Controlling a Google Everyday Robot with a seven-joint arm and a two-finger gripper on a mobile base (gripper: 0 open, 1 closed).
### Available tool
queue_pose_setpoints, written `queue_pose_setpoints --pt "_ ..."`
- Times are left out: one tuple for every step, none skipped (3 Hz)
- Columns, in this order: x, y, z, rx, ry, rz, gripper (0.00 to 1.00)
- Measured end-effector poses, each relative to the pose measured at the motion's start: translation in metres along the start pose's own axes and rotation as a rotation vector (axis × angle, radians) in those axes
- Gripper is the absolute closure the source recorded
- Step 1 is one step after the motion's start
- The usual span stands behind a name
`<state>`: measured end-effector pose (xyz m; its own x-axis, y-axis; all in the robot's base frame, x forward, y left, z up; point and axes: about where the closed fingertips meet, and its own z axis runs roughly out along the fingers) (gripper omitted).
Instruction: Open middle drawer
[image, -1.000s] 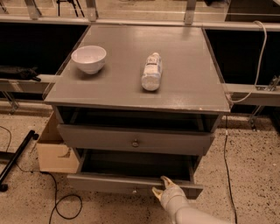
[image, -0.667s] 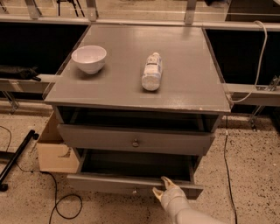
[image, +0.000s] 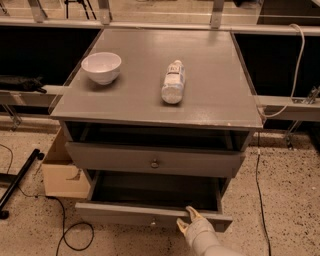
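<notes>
The two pale fingers (image: 193, 213) are spread apart: one tip is at the top edge of the middle drawer's (image: 120, 212) front, and the other is lower, in front of its face. I cannot tell whether either touches the wood. The gripper (image: 187, 220) is low in the view, right of the front's centre, and its light grey arm (image: 207, 242) comes up from the bottom edge.

The middle drawer is pulled well out of the cabinet (image: 210, 95), with its plain dark grey inside open to view. A small knob (image: 152, 223) is on the front, left of the gripper. Above it the upper drawer (image: 110, 156) sticks out less far. It has a taller front with a round knob (image: 155, 162) at its middle and a dark gap between it and the cabinet top.

Two things are on top, well apart: a white bowl (image: 101, 67) upright at the left and a bottle (image: 173, 81) on its side near the middle, its end towards the front edge.

A cardboard box (image: 62, 172) is on the speckled floor (image: 290, 200) just beside the cabinet's left side. Farther left are a black bar (image: 17, 182) and a dark cable (image: 75, 235) that loops below the drawer. A white cable (image: 299, 65) hangs at the right.
</notes>
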<state>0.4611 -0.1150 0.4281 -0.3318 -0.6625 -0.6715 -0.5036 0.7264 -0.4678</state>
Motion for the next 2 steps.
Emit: queue_pose_setpoints --pt "0.0001 0.0001 -0.0001 0.0 0.0 0.0 1.0" --pt "0.0057 0.0071 -0.0057 -0.006 0.019 -0.016 1.0"
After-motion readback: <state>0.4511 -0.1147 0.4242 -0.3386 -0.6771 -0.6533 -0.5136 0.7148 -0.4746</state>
